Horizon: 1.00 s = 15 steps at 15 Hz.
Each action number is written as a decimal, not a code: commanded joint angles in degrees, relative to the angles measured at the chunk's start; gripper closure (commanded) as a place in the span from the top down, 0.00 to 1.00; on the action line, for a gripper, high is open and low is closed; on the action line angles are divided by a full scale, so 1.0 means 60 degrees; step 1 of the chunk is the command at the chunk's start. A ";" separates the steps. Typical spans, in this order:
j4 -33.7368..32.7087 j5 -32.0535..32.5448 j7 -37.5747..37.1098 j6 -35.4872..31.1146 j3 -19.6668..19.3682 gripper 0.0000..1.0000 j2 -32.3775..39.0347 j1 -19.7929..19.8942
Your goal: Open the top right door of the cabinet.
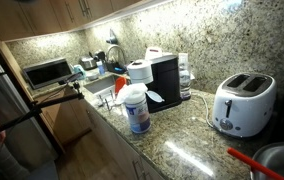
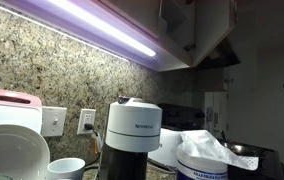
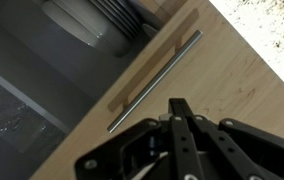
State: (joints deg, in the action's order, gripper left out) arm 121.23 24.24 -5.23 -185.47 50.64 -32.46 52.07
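In an exterior view the cabinet (image 1: 82, 8) is hanging above the table (image 1: 182, 150), no arm showing. In an exterior view its door (image 2: 177, 22) is looking swung out, kinda dark though. Wrist view: fingers (image 3: 177, 110) are pinching together on nothing, just beside the handle (image 3: 157, 78), with plates (image 3: 92, 15) peeking out inside. So I'm guessing it's mostly open, maybe needing a wider swing.

The cabinet (image 1: 82, 10) is medium-brown wood and hangs high. In the wrist view its flat door (image 3: 232, 90) stands open. The slim silver bar handle (image 3: 154, 82) runs diagonally near the door's edge, with the dim interior beyond.
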 commanded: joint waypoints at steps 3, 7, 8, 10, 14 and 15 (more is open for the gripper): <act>-0.0093 -0.1261 0.0336 -0.0914 0.0691 0.00 -0.1535 0.2173; 0.0044 -0.1983 0.0737 -0.1184 0.0594 0.00 -0.2521 0.2938; 0.0074 -0.2093 0.0783 -0.1108 0.0568 0.00 -0.2638 0.2975; 0.0118 -0.2250 0.0831 -0.1107 0.0566 0.00 -0.3063 0.3210; 0.0255 -0.2373 0.0834 -0.1035 0.0465 0.00 -0.3922 0.3706; 0.0297 -0.2401 0.0850 -0.1051 0.0406 0.00 -0.4110 0.3834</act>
State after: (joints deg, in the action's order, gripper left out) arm 121.48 11.61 -1.22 -190.80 54.09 -52.60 72.53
